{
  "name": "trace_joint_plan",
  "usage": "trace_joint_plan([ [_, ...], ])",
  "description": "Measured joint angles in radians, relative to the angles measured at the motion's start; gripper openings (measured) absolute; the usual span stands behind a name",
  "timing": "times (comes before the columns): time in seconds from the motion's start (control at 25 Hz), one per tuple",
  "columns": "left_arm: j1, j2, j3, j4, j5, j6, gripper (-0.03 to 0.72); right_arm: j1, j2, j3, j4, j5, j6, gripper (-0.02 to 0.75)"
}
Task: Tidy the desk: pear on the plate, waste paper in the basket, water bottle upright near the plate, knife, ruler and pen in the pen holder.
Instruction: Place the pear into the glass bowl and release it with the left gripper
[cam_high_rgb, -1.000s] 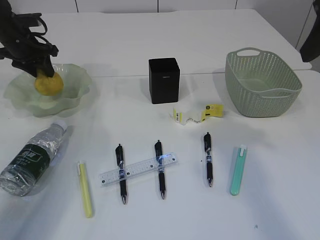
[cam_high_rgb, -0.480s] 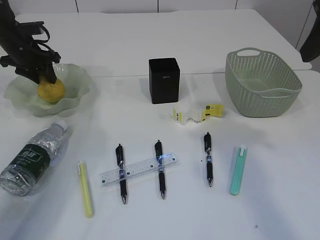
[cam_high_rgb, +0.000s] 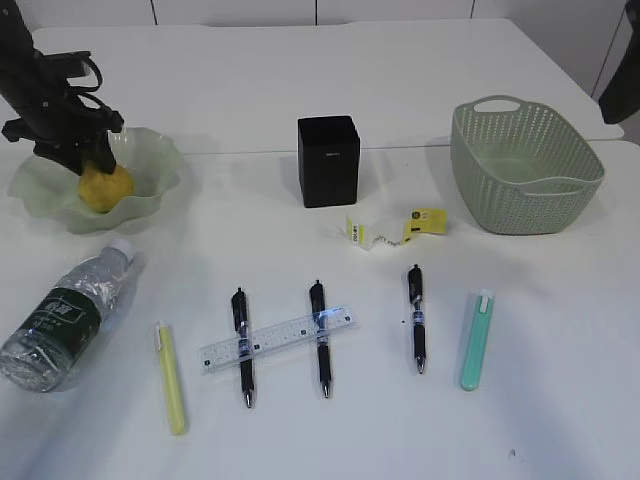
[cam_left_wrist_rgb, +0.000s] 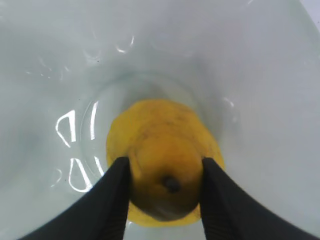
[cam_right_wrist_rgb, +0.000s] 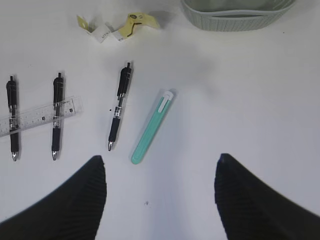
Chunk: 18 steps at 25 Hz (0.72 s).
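Note:
The yellow pear (cam_high_rgb: 101, 188) (cam_left_wrist_rgb: 160, 135) sits low in the middle of the pale green wavy plate (cam_high_rgb: 152, 160) (cam_left_wrist_rgb: 240, 75), stem end up. My left gripper (cam_high_rgb: 84, 160) (cam_left_wrist_rgb: 166, 187) is shut on the pear, one black finger on each side. The water bottle (cam_high_rgb: 68, 312) lies on its side in front of the plate. The waste paper (cam_high_rgb: 385, 231) (cam_right_wrist_rgb: 117, 27) lies between the black pen holder (cam_high_rgb: 328, 160) and the basket (cam_high_rgb: 525, 170). The clear ruler (cam_high_rgb: 280, 339) (cam_right_wrist_rgb: 40, 116) lies across two black pens (cam_high_rgb: 320, 337). My right gripper (cam_right_wrist_rgb: 160, 165) hangs open above the table.
A third black pen (cam_high_rgb: 416, 318) (cam_right_wrist_rgb: 119, 107) and a slim teal knife (cam_high_rgb: 476, 340) (cam_right_wrist_rgb: 152, 127) lie at the front right. A slim yellow knife of the same shape (cam_high_rgb: 170, 377) lies at the front left. The basket's rim (cam_right_wrist_rgb: 235, 22) shows at the top of the right wrist view.
My left gripper has come down with the pear, which now sits lower in the plate. Nothing else on the table has moved.

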Motion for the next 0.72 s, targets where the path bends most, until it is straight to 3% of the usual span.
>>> trace_joint_plan([
  [0.28,0.000,0.000,0.000,0.000,0.004,-0.001,0.301,0.000,0.000,0.000,0.004,0.000,0.000,0.532],
  [0.72,0.000,0.008,0.000,-0.033,0.012,-0.003,0.430,0.000,0.000,0.000,0.007,0.000,0.000,0.532],
])
